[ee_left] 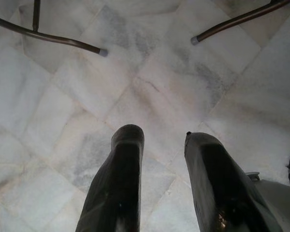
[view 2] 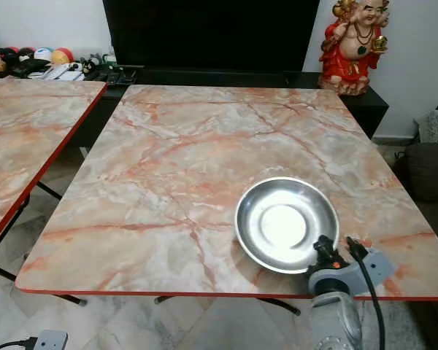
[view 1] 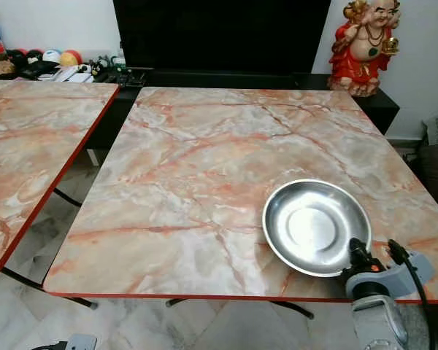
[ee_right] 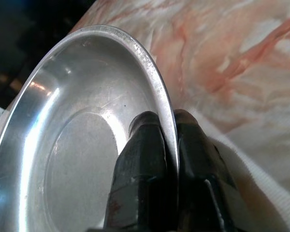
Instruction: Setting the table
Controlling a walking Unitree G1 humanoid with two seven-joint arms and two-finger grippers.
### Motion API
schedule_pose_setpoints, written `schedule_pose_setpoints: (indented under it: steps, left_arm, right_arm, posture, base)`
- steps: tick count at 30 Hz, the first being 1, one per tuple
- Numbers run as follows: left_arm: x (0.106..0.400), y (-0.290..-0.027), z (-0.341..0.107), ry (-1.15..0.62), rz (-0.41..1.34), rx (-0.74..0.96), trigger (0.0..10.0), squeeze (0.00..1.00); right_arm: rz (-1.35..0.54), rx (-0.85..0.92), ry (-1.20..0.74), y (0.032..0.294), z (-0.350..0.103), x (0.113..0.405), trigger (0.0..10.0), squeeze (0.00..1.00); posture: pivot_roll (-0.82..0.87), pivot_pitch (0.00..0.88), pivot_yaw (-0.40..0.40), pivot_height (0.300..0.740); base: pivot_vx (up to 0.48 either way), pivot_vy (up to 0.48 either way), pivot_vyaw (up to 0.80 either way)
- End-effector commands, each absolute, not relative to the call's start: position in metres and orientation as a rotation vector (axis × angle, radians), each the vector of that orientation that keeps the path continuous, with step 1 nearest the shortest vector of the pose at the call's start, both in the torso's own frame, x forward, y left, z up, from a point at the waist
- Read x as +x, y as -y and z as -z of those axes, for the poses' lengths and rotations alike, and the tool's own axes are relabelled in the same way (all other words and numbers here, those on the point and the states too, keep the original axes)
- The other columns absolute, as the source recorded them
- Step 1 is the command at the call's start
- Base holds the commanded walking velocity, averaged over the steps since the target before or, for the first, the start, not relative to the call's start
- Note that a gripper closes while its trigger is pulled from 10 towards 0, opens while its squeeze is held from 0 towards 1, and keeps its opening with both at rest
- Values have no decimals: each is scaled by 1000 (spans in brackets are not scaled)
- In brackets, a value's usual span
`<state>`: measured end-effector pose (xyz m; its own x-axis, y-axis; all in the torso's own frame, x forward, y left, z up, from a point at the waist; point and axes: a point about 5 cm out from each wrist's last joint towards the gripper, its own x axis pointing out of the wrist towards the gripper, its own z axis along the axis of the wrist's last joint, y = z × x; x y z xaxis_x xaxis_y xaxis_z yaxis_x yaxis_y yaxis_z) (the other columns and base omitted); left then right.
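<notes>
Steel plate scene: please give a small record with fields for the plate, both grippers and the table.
plate: round shiny steel plate, empty, near the marble table's near right corner
right gripper: right gripper shut on the plate's near rim, one finger inside, one outside
left gripper: left gripper open, hanging over the white marble floor
table: pink marble-pattern table with red edge
beyond the table: red laughing Buddha statue
</notes>
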<state>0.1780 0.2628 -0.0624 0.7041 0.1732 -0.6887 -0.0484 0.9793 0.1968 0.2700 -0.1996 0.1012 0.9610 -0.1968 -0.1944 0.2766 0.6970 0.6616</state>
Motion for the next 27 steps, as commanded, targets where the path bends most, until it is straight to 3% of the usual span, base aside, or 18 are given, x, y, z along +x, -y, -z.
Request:
schedule_pose_setpoints:
  steps: [1, 5, 6, 8, 23, 24, 25, 26, 27]
  left_arm:
    - [172, -261, 66, -810, -116, 170, 10000, 0]
    - [171, -261, 67, -814, -115, 169, 10000, 0]
    - [170, -261, 67, -814, -115, 168, 10000, 0]
    - [170, -261, 67, -814, -113, 167, 10000, 0]
    - [170, -255, 69, -817, -90, 170, 10000, 0]
    - [170, -255, 69, -817, -90, 170, 10000, 0]
    - [170, -255, 69, -817, -89, 170, 10000, 0]
    - [170, -255, 69, -817, -89, 171, 10000, 0]
    - [170, -255, 69, -817, -88, 171, 10000, 0]
  right_arm:
    - [272, 762, -133, 197, -100, 271, 10000, 0]
    - [315, 757, -171, 199, -94, 268, 10000, 0]
    - [325, 755, -176, 200, -93, 267, 10000, 192]
    - [338, 765, -182, 201, -92, 266, 10000, 216]
    - [333, 772, -230, 192, -86, 267, 10000, 220]
    - [336, 770, -232, 192, -86, 267, 10000, 506]
    - [338, 767, -234, 193, -86, 267, 10000, 506]
    - [340, 764, -235, 193, -85, 268, 10000, 765]
    - [342, 760, -237, 193, -85, 268, 10000, 769]
  posture:
    - [-58, 84, -25, 740]
    - [-58, 84, -25, 740]
    - [-60, 87, -26, 740]
    - [-61, 87, -26, 740]
    - [-61, 88, -28, 740]
    - [-61, 87, -28, 740]
    - [-61, 87, -28, 740]
    - [-61, 89, -28, 740]
    - [-61, 89, -28, 740]
  base:
    - [0, 0, 0]
    - [0, 0, 0]
    - [0, 0, 0]
    - [0, 0, 0]
    - [0, 0, 0]
    - [0, 0, 0]
    - [0, 0, 0]
    - [0, 0, 0]
    - [0, 0, 0]
